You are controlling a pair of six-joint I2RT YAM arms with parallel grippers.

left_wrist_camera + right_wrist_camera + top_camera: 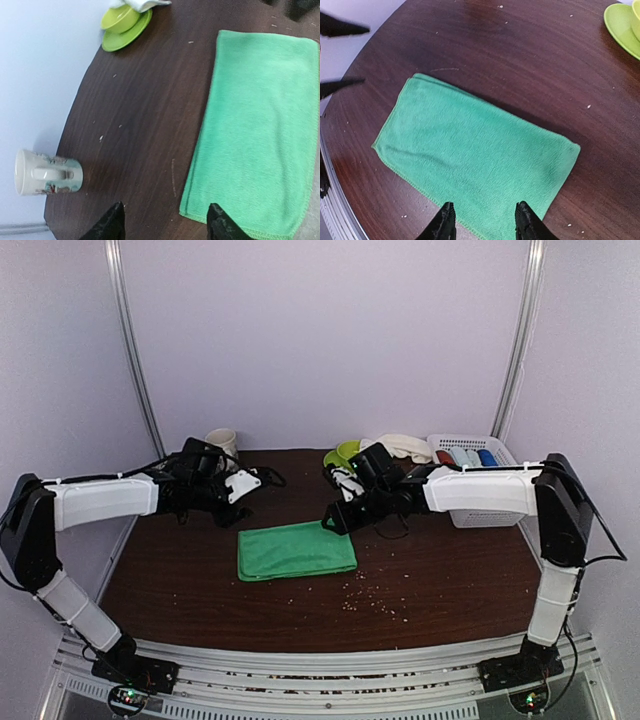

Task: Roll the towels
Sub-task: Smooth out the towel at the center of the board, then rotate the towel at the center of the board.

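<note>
Right hand [484,222], tips in view, parted over green towel [475,160]; cream towel [405,445] half-hidden

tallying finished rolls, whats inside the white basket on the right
Four towel rolls lie side by side in the white basket: a red roll, a pale grey roll, a pale blue roll, a dark blue roll. The right arm crosses over the basket's near part, so anything there is hidden.

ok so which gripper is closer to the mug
Left. The left gripper hangs just right of the mug; the right gripper is farther across the table, at the far right corner of the green towel.
</note>
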